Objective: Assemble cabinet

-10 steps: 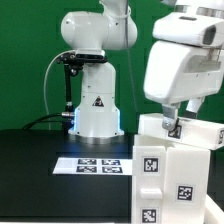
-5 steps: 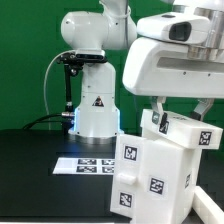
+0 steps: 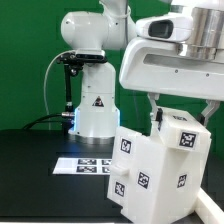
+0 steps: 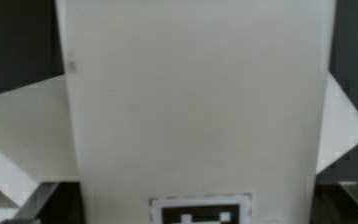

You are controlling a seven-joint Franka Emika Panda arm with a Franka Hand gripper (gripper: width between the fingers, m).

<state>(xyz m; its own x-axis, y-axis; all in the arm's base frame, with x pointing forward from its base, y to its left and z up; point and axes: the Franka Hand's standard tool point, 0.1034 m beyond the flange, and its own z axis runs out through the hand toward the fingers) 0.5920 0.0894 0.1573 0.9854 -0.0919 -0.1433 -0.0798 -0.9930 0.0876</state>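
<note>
The cabinet (image 3: 152, 172), a white box with several black-and-white tags, hangs tilted above the black table at the exterior view's right. My gripper (image 3: 181, 120) is shut on its top part, one finger (image 3: 155, 117) on each side. In the wrist view a flat white face of the cabinet (image 4: 194, 100) fills the middle, with one tag near the jaws. The dark fingertips (image 4: 19, 205) barely show beside it. The cabinet's lower end runs out of the exterior view.
The marker board (image 3: 93, 163) lies flat on the black table (image 3: 35, 175), to the exterior view's left of the cabinet. The arm's white base (image 3: 93, 105) stands behind it, with a black stand (image 3: 66, 85) and a green backdrop.
The gripper and the cabinet have turned in place. The cabinet has tilted as it turned.
</note>
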